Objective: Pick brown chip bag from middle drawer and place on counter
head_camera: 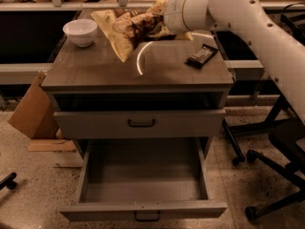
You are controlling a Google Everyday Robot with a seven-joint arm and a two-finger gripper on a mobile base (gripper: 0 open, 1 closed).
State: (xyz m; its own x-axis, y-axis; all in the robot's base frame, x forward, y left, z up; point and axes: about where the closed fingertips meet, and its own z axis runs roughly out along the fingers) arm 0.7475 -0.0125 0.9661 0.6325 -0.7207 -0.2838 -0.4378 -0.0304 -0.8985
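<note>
Inspection from the remote station.

1. Tool: the gripper [159, 22] is at the back of the counter [105, 75], its tip buried in the bag [119, 32]. I judge it clenched on the bag's right end, since the bag hangs from it.
2. Position: the bag is above the counter's rear half, tilted, with its low pointed corner close to the wood. I cannot tell if that corner touches. The drawer [143, 210] stands open with nothing in it.
3. Handling: I rate the bag light, soft and crinkly, its film likely slippery and its contents crushable. I advise a pinch on an edge seam or corner, with light pressure.
4. Appearance: dark brown centre, pale yellow-cream edges, creased all over, wider than the bowl [80, 31] to its left.
5. Nearby: a candy bar [201, 55] lies apart, to the right.
</note>
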